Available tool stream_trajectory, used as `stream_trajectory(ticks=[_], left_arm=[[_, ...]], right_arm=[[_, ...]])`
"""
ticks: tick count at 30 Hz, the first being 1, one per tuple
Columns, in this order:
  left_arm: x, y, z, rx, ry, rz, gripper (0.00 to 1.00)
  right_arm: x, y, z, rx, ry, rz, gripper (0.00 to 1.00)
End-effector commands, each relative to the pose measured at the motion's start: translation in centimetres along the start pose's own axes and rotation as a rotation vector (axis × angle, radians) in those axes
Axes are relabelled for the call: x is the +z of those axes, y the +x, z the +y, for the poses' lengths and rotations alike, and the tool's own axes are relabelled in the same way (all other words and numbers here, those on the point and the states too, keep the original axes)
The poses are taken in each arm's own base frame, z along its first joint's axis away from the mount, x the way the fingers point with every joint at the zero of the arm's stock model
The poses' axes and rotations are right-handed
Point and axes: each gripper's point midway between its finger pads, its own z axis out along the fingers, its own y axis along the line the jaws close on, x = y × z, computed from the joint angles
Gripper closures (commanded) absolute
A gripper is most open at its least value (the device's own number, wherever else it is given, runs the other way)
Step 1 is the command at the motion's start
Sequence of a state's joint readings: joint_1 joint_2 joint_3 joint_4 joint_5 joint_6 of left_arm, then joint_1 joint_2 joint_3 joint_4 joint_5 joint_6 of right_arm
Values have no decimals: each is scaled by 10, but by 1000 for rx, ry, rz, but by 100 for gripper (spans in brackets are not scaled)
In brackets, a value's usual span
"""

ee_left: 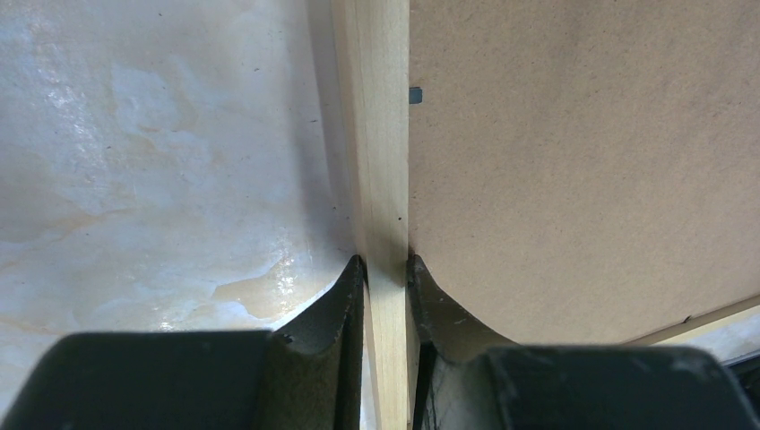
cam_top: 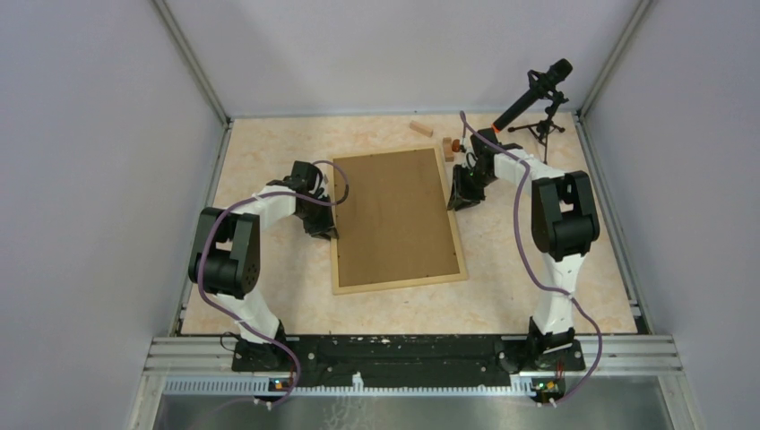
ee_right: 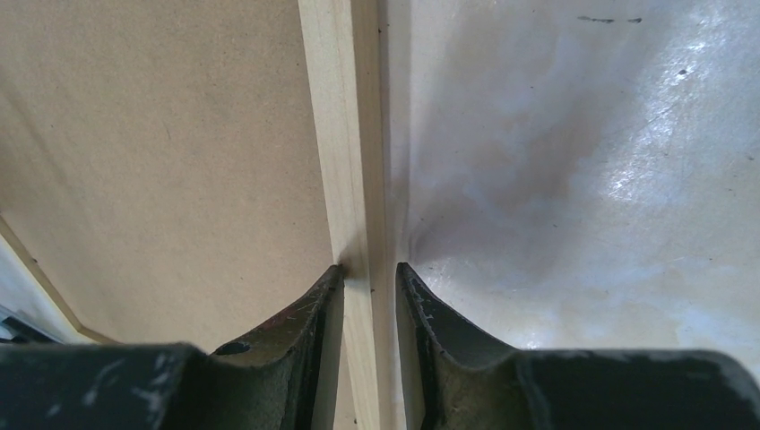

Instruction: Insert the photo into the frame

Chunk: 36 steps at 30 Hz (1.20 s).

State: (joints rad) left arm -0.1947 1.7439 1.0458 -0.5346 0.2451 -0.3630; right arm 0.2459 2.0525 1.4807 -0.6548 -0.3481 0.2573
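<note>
The frame (cam_top: 399, 285) lies flat in the middle of the table with its back up, showing the brown backing board (cam_top: 394, 215). The photo is hidden in every view. My left gripper (cam_top: 328, 228) is shut on the frame's left rail; in the left wrist view the gripper (ee_left: 385, 262) has a finger on each side of the pale rail (ee_left: 376, 134). My right gripper (cam_top: 459, 199) is shut on the right rail near its middle; in the right wrist view the gripper (ee_right: 369, 267) straddles the rail (ee_right: 345, 134).
Small wooden blocks (cam_top: 421, 129) (cam_top: 447, 143) lie past the frame's far right corner. A telescope on a tripod (cam_top: 538, 98) stands at the back right. Grey walls enclose the table on three sides.
</note>
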Motion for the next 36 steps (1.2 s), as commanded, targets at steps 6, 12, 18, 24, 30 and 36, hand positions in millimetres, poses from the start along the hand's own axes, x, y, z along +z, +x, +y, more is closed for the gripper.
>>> stream_trajectory(ticks=[6, 12, 18, 24, 30, 36], left_arm=[[19, 22, 38, 19, -146, 69, 100], [19, 22, 37, 19, -144, 68, 100], [20, 22, 37, 21, -141, 69, 100], [20, 21, 36, 21, -136, 68, 100], [20, 21, 34, 25, -129, 69, 100], [20, 20, 32, 30, -125, 67, 100]], right_arm=[[0, 13, -9, -13, 12, 39, 72], [6, 15, -13, -13, 34, 46, 73], [15, 24, -18, -15, 98, 62, 73], [40, 52, -15, -14, 204, 109, 73], [63, 72, -33, -33, 490, 124, 73], [83, 79, 25, -120, 359, 166, 63]])
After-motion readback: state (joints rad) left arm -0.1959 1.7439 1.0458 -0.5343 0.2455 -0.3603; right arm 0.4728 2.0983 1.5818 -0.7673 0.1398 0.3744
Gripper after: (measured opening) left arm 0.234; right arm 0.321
